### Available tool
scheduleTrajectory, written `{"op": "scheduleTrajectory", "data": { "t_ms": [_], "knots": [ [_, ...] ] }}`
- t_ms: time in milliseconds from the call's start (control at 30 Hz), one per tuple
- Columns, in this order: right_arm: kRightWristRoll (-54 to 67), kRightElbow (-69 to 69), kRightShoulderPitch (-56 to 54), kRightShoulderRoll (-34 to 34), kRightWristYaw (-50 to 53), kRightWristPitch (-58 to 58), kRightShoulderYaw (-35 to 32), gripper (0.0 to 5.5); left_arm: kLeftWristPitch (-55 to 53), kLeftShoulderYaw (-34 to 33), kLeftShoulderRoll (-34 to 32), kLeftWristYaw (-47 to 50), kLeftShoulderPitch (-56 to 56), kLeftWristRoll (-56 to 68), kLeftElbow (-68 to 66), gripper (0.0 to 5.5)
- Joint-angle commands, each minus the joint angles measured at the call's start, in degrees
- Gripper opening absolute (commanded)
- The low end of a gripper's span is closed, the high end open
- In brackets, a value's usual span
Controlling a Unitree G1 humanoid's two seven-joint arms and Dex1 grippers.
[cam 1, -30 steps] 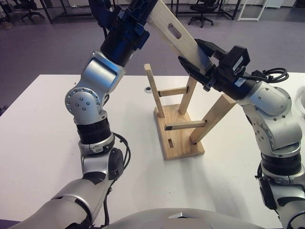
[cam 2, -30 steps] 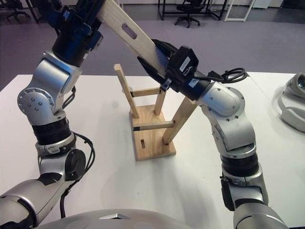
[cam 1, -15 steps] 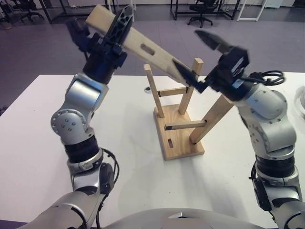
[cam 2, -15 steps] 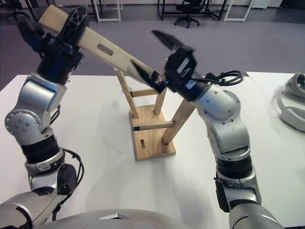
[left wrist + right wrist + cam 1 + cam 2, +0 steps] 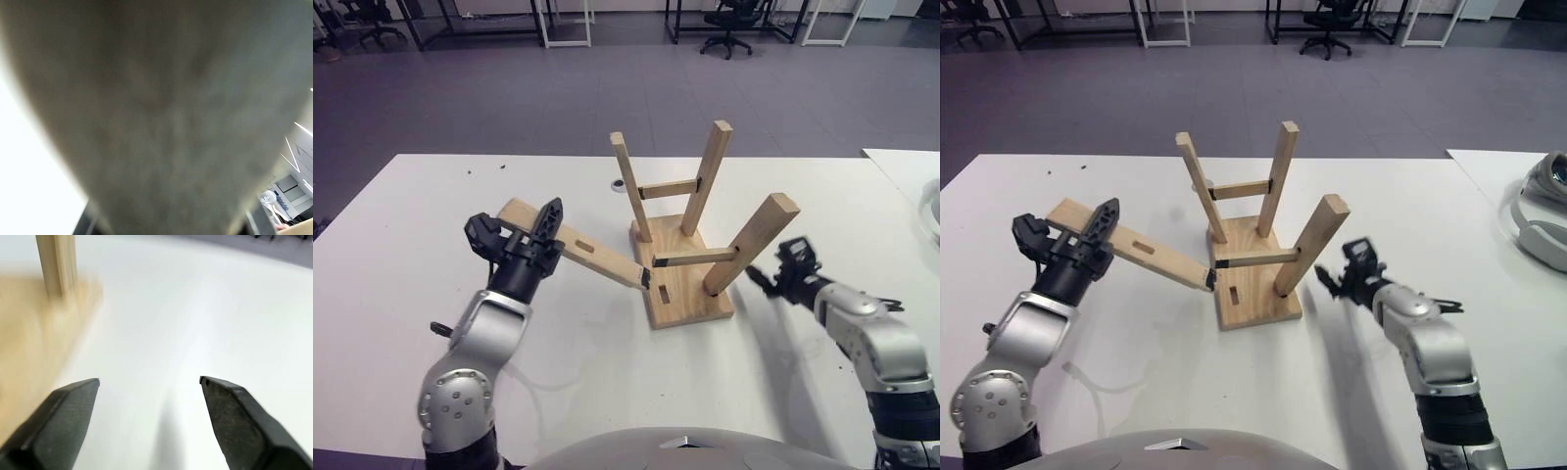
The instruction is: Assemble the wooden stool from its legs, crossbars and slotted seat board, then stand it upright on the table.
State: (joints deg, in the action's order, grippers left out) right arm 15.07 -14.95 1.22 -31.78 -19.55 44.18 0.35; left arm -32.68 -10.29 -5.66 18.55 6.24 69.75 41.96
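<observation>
Head views, left pincer (image 5: 521, 233): clenched on the loose leg (image 5: 592, 257), centre left, its tip at the seat board (image 5: 695, 304).
Head views, risk: a shove could topple the 3 standing legs (image 5: 707, 181).
Left wrist view: too blurred to tell.
Right wrist view, right pincer (image 5: 149, 404): released, low over the table (image 5: 205, 308).

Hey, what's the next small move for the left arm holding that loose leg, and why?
Probably tip the loose leg upright over the seat board's empty slot: the left pincer grips it slanted, its tip beside the board, where three legs stand.
</observation>
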Motion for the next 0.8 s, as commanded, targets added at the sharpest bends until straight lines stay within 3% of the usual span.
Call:
{"op": "scheduleTrajectory", "data": {
  "t_ms": [33, 133, 333, 633, 800],
  "knots": [
    [-3.84, 1.43, 0.26, 0.38, -4.37, -6.17, 8.3, 3.84, 2.92, 3.26, 3.08, 0.13, 0.07, -5.94, -3.22, 1.02],
    [-4.88, -0.42, -0.27, 2.15, -5.56, -8.32, 11.38, 3.84, 4.42, 4.26, 3.97, -0.42, 0.57, -10.76, -5.61, 1.02],
    [-9.22, -2.43, -0.68, 2.08, -5.71, -9.48, 14.85, 3.84, 4.28, 7.99, -3.06, -5.15, 3.34, -26.45, -7.8, 1.02],
    [-12.5, -1.6, 0.0, 1.94, -5.84, -11.68, 15.91, 3.84, 0.34, 3.15, -2.95, -3.44, -3.15, -24.57, -8.54, 1.02],
    [-15.05, -1.12, -0.96, 1.94, -6.04, -12.71, 16.92, 3.84, -7.44, 7.68, -9.35, -6.29, -7.85, -28.46, -10.03, 1.02]
  ]
}}
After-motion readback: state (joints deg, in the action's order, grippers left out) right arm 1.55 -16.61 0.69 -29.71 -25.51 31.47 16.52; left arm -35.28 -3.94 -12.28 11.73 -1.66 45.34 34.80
